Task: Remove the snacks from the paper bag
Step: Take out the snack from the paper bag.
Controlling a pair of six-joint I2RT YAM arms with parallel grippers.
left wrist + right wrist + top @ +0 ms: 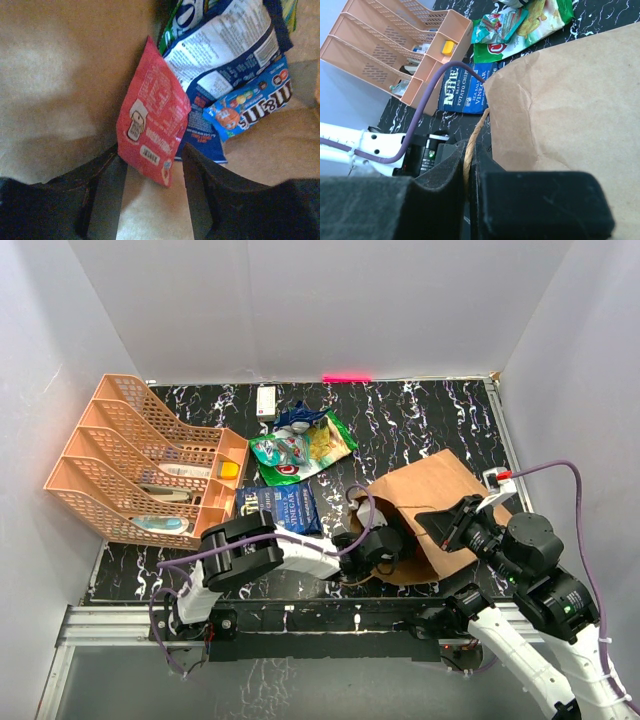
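Note:
The brown paper bag (445,495) lies on its side on the black marbled table. My left gripper (152,170) reaches into its mouth and stands open, with the lower corner of a red packet (152,132) between its fingertips. Behind it lie a white-and-dark-blue packet (225,50) and a blue candy packet (250,105). My right gripper (470,165) is shut on the bag's twisted paper handle (476,132). Out on the table lie a green chip bag (322,443), a teal-white pouch (277,450) and a dark blue packet (282,508).
An orange mesh organiser (140,465) stands at the left. A small white box (266,400) lies near the back wall, by a pink strip (346,377). White walls close the table on three sides. The left arm's purple cable (427,105) runs past the bag's mouth.

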